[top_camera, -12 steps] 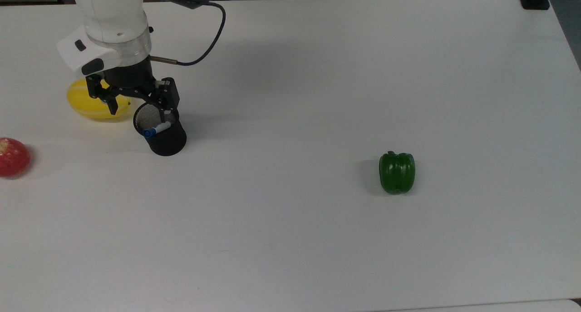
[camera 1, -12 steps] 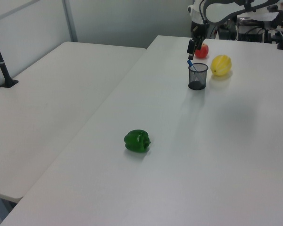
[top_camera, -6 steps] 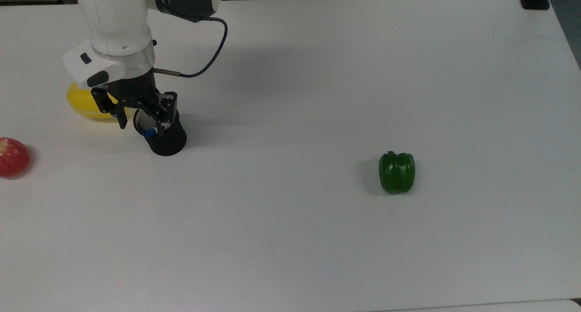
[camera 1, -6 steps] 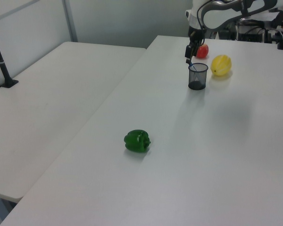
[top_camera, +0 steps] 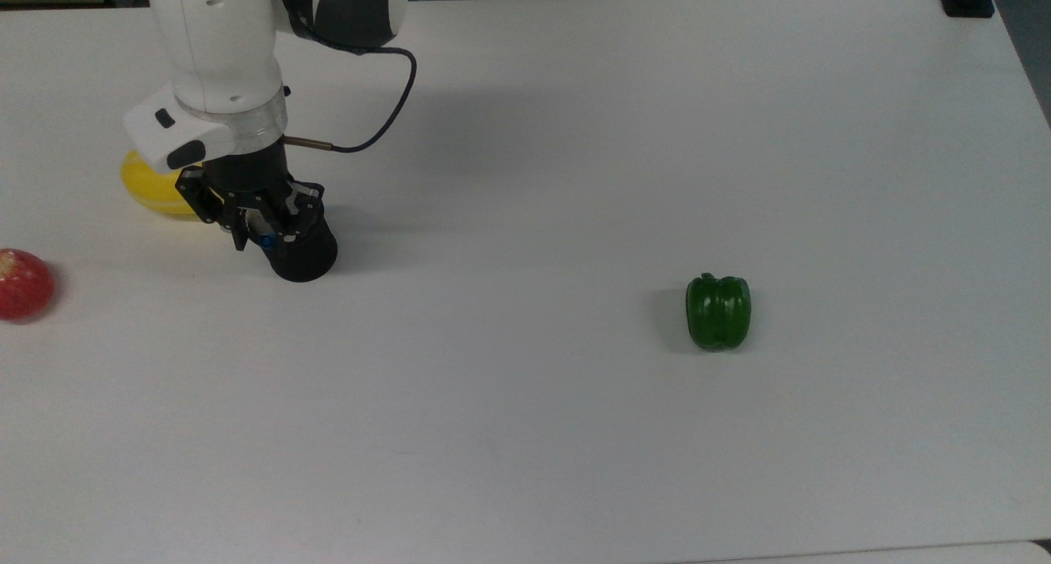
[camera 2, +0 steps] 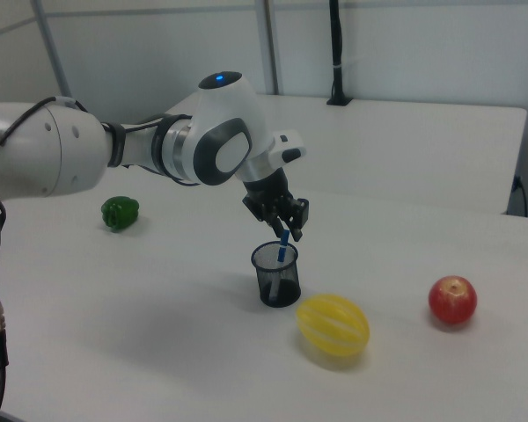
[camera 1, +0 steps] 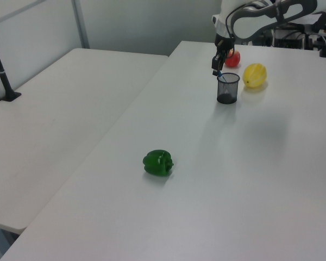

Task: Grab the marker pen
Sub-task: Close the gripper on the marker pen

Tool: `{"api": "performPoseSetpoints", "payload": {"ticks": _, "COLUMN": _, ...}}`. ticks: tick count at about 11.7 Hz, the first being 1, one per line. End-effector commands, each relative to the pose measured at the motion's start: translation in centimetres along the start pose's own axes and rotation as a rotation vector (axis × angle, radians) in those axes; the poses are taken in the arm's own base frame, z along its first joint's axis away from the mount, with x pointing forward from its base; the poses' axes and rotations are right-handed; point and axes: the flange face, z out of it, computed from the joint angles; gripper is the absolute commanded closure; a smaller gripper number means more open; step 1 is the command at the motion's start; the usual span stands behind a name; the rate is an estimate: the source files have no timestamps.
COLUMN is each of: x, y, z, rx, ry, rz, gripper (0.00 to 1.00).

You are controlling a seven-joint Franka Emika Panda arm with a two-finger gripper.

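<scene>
We see the marker pen point(camera 2: 283, 245) standing tilted in the black mesh cup point(camera 2: 275, 274). The gripper point(top_camera: 264, 229) has come down over the cup's mouth since a second ago, jaws now closing around the marker pen.

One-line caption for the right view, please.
Gripper poised over the marker standing in a black mesh cup, with a yellow melon and apple nearby.

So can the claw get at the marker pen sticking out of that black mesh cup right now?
Probably yes. The claw sits right above the mesh cup, around the marker pen top, with nothing between them; the yellow melon lies off to the side.
</scene>
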Motion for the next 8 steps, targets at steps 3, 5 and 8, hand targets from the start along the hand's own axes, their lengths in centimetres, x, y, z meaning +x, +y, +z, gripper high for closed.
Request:
{"api": "performPoseSetpoints", "payload": {"ticks": 3, "x": -0.25, "y": -0.75, "z": -0.06, "rx": -0.009, "ry": 0.013, "rz": 0.002, "gripper": 0.80}}
{"api": "performPoseSetpoints", "payload": {"ticks": 5, "x": -0.27, "y": -0.75, "z": -0.14, "rx": -0.007, "ry": 0.012, "rz": 0.005, "gripper": 0.84}}
{"api": "performPoseSetpoints", "payload": {"ticks": 8, "x": -0.15, "y": -0.76, "z": -0.96, "rx": -0.001, "ry": 0.019, "rz": 0.012, "gripper": 0.89}}
